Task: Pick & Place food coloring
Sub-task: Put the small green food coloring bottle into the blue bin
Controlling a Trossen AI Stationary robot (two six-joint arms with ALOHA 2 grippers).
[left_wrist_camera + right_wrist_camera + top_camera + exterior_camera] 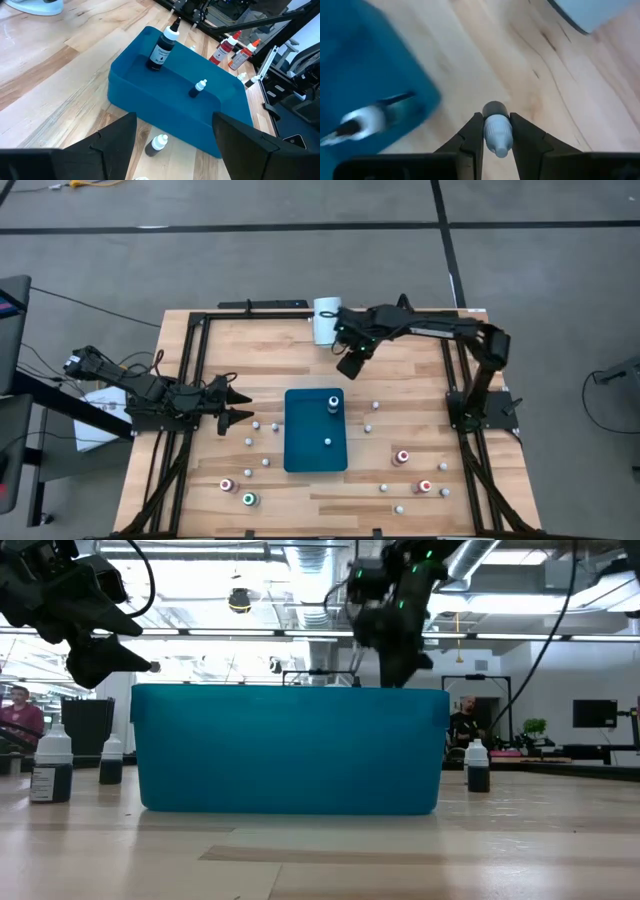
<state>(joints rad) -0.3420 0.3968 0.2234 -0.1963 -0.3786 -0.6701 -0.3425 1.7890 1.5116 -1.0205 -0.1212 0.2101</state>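
A teal tray (pixel 300 442) sits mid-table with one black bottle (pixel 333 402) and a tiny one (pixel 327 442) standing in it; the left wrist view shows them too (pixel 162 47), (pixel 198 88). More food coloring bottles stand scattered on the wood, with red tops (pixel 402 457) and a green top (pixel 249 499). My right gripper (pixel 352 364) hovers beyond the tray's far right corner, shut on a small dark bottle with a white cap (pixel 497 134). My left gripper (pixel 240 407) waits open, left of the tray. My right gripper pinches the small bottle between its two fingers (pixel 472 137) at the white cap (pixel 498 127). The dark body (pixel 494 108) sticks out past the fingertips. The fingers slant down from above. The bottle is lifted clear of the wooden table.
A large white cylinder (pixel 326 320) lies at the table's far edge, next to the right arm. Small whitish bottles dot the wood around the tray (pixel 256 425), (pixel 374 406). Black frame rails (pixel 190 380) border both sides. People show in the room behind (pixel 15 705).
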